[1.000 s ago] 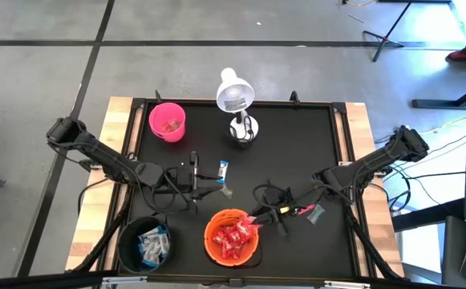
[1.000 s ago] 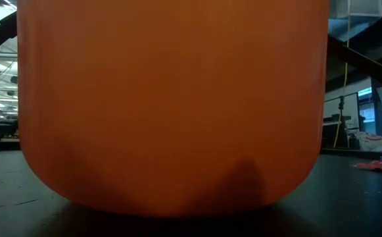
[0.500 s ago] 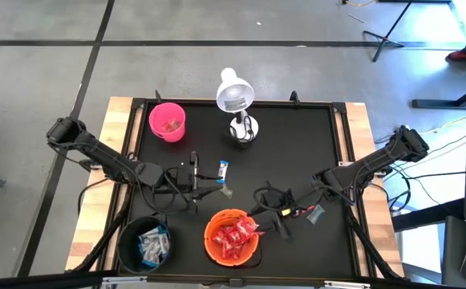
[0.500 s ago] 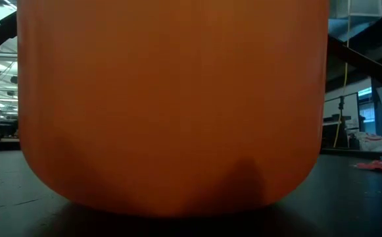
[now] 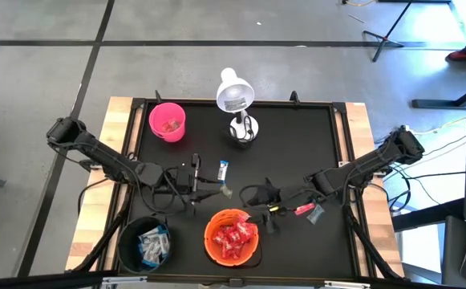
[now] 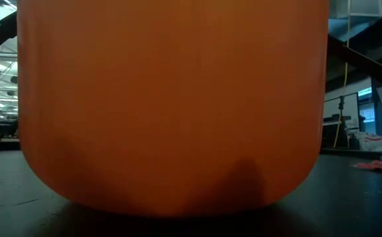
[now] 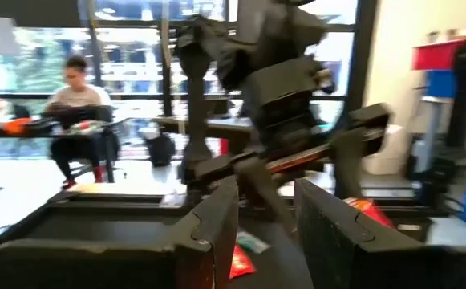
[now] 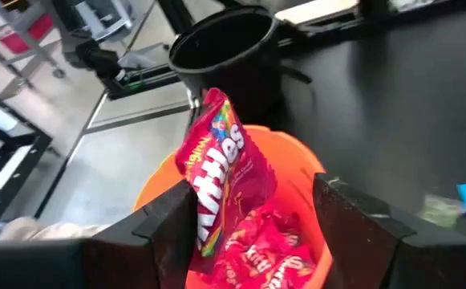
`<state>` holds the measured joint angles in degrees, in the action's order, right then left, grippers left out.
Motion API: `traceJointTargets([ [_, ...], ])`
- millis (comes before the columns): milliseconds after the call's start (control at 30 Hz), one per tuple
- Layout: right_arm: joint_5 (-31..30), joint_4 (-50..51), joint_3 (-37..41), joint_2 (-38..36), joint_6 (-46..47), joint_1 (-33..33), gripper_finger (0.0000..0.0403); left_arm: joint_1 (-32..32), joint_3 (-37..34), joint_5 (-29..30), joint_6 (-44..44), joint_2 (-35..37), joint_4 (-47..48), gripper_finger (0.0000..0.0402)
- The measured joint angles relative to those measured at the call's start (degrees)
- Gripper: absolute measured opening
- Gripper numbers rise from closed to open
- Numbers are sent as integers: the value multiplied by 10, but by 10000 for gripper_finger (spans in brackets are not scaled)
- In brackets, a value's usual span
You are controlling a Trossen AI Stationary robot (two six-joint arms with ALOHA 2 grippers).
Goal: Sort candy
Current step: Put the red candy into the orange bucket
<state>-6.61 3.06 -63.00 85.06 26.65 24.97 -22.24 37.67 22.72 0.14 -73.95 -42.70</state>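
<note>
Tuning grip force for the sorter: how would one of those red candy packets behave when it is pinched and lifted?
Probably floppy: the red packet between the right gripper's open fingers looks thin and creased. Likely light, being far smaller than the orange bowl. Its glossy wrapper may slip, so pinch the flat faces.

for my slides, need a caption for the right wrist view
Open right gripper above the orange bowl, a red candy packet between its fingers.
</note>
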Motion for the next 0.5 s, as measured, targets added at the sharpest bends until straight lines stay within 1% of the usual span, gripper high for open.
traceJointTargets([
  [133, 43, -25, 0, 10, 1, -3, 239, -3, 0, -29, -4, 0, 0, 114],
  [300, 45, -30, 0, 10, 1, -2, 239, -6, 0, -119, -15, 0, 0, 114],
  [400, 46, -19, -5, 10, 1, -3, 239, -13, 0, -122, -12, 0, 0, 114],
  [433, 51, -1, -13, 10, 1, -3, 239, -16, 0, -116, -11, 0, 0, 114],
  [500, 71, 67, -41, 8, -1, -3, 239, -18, 0, -106, -10, 0, 0, 114],
])
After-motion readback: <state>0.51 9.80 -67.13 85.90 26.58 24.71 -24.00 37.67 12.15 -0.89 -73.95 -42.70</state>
